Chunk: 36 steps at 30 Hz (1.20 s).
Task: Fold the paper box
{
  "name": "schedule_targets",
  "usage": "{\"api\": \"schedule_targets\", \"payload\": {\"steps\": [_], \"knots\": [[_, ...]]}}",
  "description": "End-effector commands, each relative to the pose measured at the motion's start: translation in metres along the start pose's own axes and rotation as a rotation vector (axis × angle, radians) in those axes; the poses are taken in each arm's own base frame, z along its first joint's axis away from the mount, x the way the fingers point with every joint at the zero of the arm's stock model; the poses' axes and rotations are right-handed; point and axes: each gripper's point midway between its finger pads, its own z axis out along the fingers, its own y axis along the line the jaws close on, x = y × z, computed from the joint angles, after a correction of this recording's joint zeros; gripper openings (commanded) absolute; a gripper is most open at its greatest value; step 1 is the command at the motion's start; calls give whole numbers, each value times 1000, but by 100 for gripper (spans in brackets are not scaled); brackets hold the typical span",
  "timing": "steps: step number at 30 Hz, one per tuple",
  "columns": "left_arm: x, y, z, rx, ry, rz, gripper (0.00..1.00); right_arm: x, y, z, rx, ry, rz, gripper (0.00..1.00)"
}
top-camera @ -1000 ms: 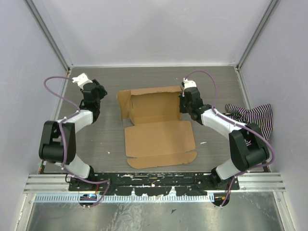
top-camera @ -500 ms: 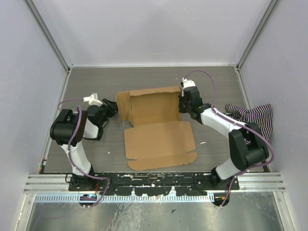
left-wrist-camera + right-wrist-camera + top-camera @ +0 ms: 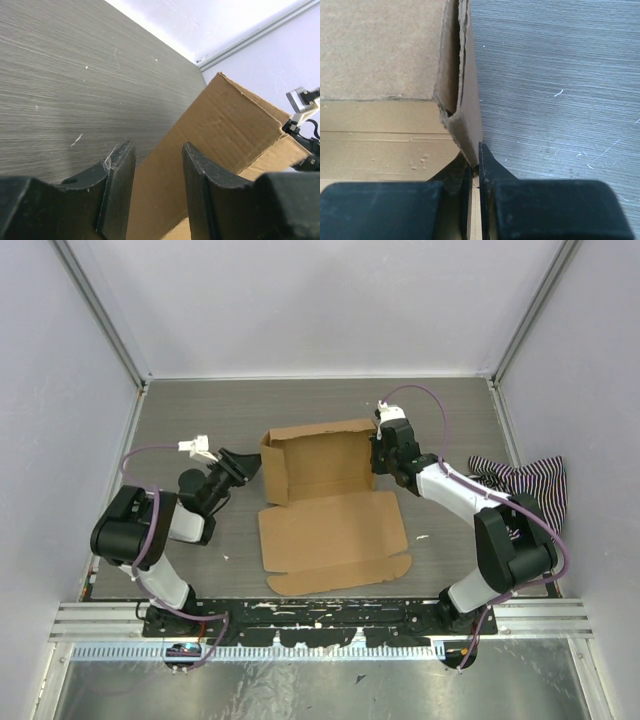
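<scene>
Box (image 3: 330,525), mid-frame: rear and side walls up, lid flat; right gripper (image 3: 474,156) pinching right wall, left gripper (image 3: 157,152) half-spread at left wall.

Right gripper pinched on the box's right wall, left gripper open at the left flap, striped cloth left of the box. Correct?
Only the cloth is wrong: the striped cloth lies right of the paper box, per the top view. Rest stands.

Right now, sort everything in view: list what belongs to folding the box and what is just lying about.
Belongs to the job: paper box, its right wall pinched by the right gripper; left gripper, open at the box's left wall.
Lying about: striped cloth, far right, untouched.
</scene>
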Motion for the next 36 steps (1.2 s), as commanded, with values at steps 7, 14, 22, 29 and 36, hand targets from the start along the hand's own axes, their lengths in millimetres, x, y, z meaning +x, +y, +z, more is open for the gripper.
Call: {"api": "schedule_targets", "payload": {"steps": [7, 14, 22, 29, 36], "knots": [[20, -25, -17, 44, 43, 57, 49, -9, 6, -1, -19, -10, 0, 1], [21, -38, -21, 38, 61, 134, 50, -9, 6, -3, -22, -13, -1, 1], [24, -45, -12, 26, 92, 216, 51, -10, 10, -3, -43, -14, 4, 1], [27, -44, -7, -33, 96, 313, 51, -7, 13, -5, -61, -7, 4, 1], [26, -42, 5, -204, 93, 491, 49, -4, 18, -6, -65, -3, 3, 2]]}}
